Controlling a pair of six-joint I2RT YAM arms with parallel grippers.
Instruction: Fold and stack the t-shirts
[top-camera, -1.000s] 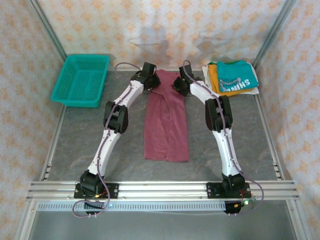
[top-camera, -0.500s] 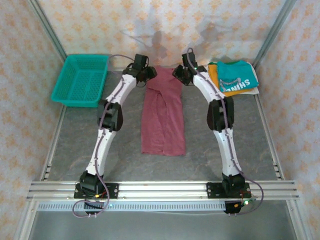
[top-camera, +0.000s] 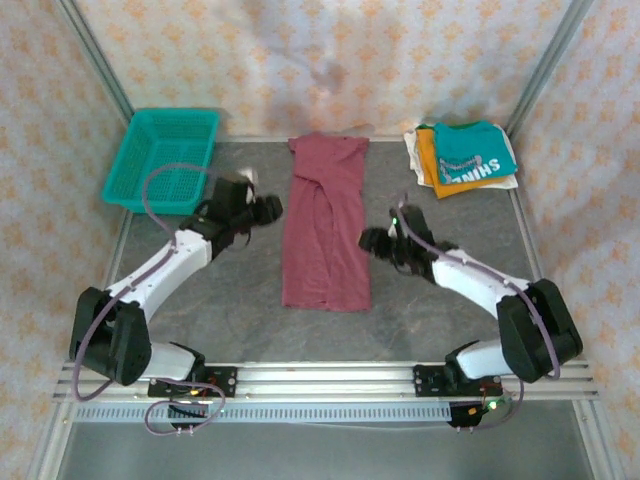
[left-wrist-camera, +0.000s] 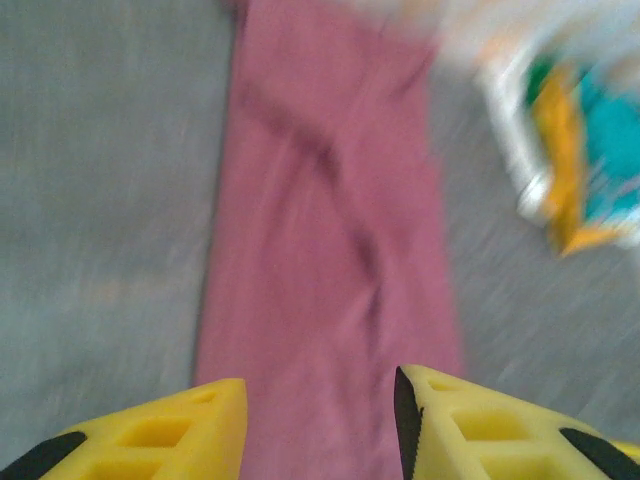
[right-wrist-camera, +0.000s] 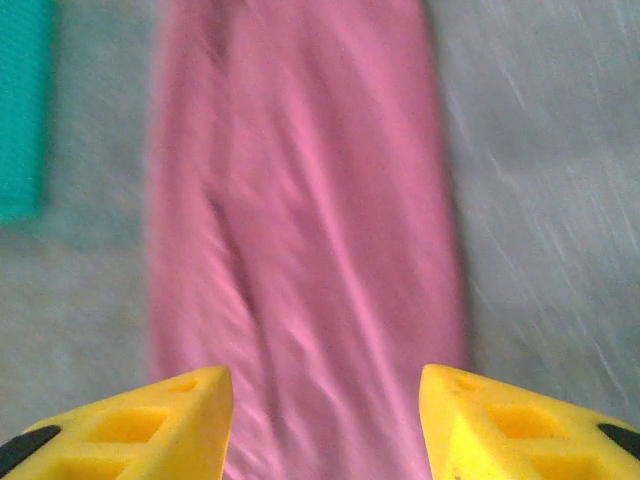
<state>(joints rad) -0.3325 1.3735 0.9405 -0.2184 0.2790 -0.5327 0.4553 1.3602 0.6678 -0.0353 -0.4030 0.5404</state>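
Note:
A maroon t-shirt (top-camera: 326, 225) lies flat on the grey table (top-camera: 240, 325) as a long narrow strip, folded lengthwise, running from the back edge toward me. My left gripper (top-camera: 268, 208) hovers just left of the strip, open and holding nothing. My right gripper (top-camera: 368, 240) hovers just right of it, also open and empty. In the left wrist view the maroon t-shirt (left-wrist-camera: 330, 230) stretches ahead of the spread yellow fingers (left-wrist-camera: 190, 425). The right wrist view shows the maroon t-shirt (right-wrist-camera: 300, 220) beyond its wide-set fingers (right-wrist-camera: 500, 425). A stack of folded t-shirts (top-camera: 465, 155), teal on top over orange-yellow and cream, sits at the back right.
A teal mesh basket (top-camera: 165, 160) stands at the back left, and its edge (right-wrist-camera: 20, 110) appears in the right wrist view. Patterned walls close in the back and sides. A metal rail (top-camera: 320, 378) runs along the near edge.
Both grippers let go of the shirt's far end, opened, and drew back toward the near side. The maroon shirt now lies flat and stretched to the back edge.

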